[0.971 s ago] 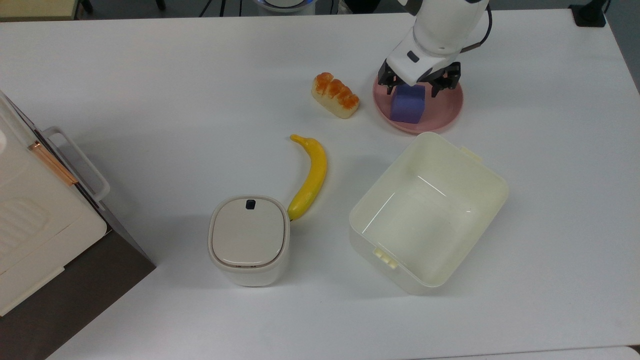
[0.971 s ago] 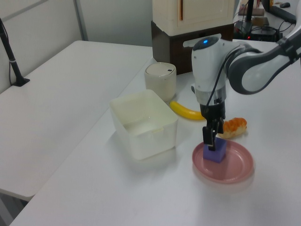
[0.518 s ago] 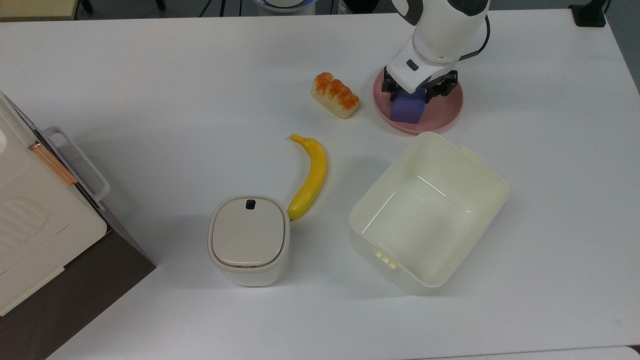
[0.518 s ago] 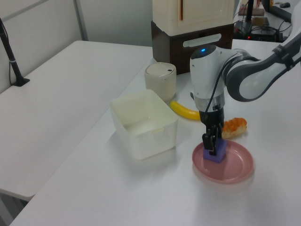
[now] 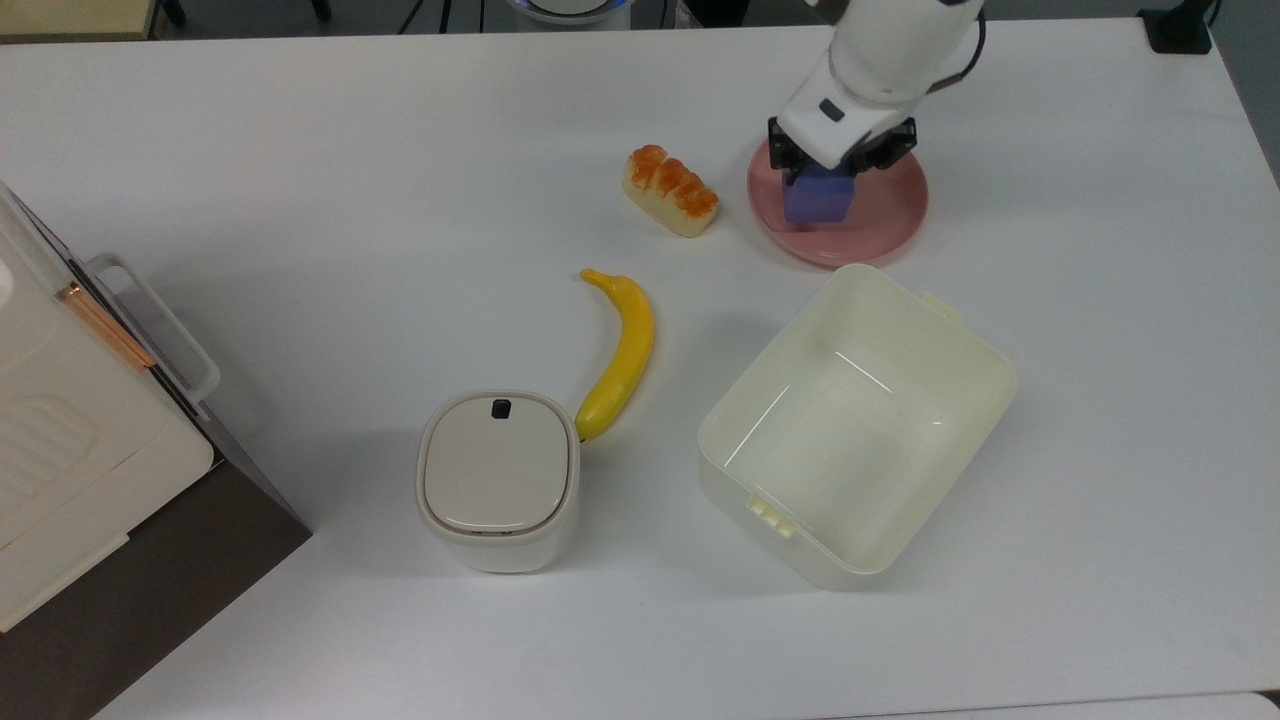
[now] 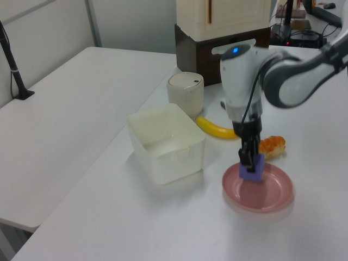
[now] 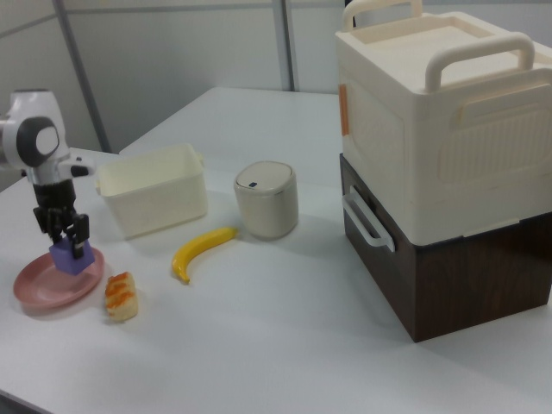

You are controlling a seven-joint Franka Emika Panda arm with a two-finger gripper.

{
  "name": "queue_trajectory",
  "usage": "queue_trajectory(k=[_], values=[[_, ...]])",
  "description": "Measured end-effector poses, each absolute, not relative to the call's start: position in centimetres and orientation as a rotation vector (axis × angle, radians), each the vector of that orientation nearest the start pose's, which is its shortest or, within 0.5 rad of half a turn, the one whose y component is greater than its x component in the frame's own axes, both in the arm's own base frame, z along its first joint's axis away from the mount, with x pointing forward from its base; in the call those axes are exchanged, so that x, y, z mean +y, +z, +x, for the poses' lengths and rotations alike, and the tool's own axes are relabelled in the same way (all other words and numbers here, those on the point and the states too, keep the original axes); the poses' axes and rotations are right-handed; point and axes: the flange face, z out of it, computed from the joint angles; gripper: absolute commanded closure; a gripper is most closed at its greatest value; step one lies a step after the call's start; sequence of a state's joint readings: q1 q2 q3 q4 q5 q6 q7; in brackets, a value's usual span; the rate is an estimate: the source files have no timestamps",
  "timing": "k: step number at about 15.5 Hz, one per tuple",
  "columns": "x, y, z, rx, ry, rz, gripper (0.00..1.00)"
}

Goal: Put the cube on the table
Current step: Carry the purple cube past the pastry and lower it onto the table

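The blue-purple cube [image 5: 818,203] hangs just above a pink plate [image 5: 885,225], clear of the dish in the left view, where the cube [image 6: 253,169] sits over the plate [image 6: 272,196]. My gripper [image 5: 830,172] is shut on the cube from above, its dark fingers [image 6: 246,155] clamped on two opposite sides. In the right view the gripper [image 7: 64,231] holds the cube [image 7: 72,259] over the plate [image 7: 34,291]. The white table [image 5: 400,140] spreads out all around the plate.
A bread piece [image 5: 671,190] lies just to the top view's left of the plate. A banana [image 5: 620,350], a lidded beige bin [image 5: 498,478] and an open cream box [image 5: 800,545] stand nearer the front. A large stacked container [image 5: 60,440] fills the left edge.
The fingers closed around the cube on the plate, then rose with it; the cube now hangs a little above the plate.
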State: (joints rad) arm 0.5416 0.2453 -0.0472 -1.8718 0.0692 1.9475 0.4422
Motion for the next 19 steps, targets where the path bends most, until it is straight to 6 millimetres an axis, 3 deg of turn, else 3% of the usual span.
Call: queue_trajectory(k=[2, 3, 6, 7, 8, 9, 10, 11, 13, 19], values=[[25.8, 39.5, 53.4, -0.047, 0.244, -3.153, 0.77], [23.1, 40.1, 54.6, -0.049, 0.226, -3.159, 0.77], [15.8, 40.1, 57.1, -0.061, 0.217, -3.167, 0.75], [13.2, 40.2, 57.8, -0.06, 0.215, -3.169, 0.7], [10.5, 40.3, 58.4, -0.055, 0.212, -3.169, 0.59], [7.2, 40.5, 59.0, -0.047, 0.208, -3.164, 0.36], [5.3, 40.6, 59.3, -0.042, 0.203, -3.164, 0.17], [3.8, 40.8, 59.6, -0.027, 0.195, -3.165, 0.17], [1.4, 41.2, 60.1, 0.016, 0.181, -3.165, 0.0], [-1.5, 41.6, 60.7, 0.075, 0.162, -3.184, 0.0]])
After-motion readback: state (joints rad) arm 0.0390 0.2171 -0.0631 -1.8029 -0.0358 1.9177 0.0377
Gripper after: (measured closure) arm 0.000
